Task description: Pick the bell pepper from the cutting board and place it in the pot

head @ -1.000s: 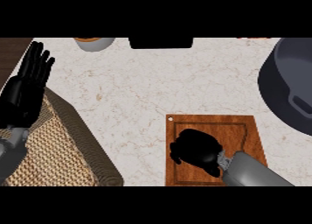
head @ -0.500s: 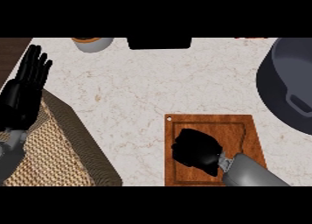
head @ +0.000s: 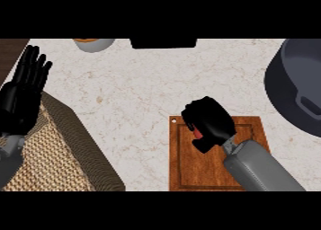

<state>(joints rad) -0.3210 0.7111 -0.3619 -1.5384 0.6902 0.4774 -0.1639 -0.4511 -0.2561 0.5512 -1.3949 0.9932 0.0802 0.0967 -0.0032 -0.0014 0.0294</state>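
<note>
My right hand (head: 209, 120) is curled round the red bell pepper (head: 198, 133), of which only a small red sliver shows between the fingers. The hand sits over the far left corner of the wooden cutting board (head: 216, 168) and looks lifted off it. The dark grey pot (head: 302, 90) stands at the right edge, apart from the hand. My left hand (head: 22, 94) rests open at the left edge, fingers up.
A woven mat (head: 43, 157) covers the counter's lower left. A small bowl (head: 93, 43) and a black object (head: 164, 43) sit at the far edge. Marble counter lies between the board and the pot.
My right hand has moved away from me, from the board's middle to its far left corner, with its fingers still curled. The left hand has stayed where it was.
</note>
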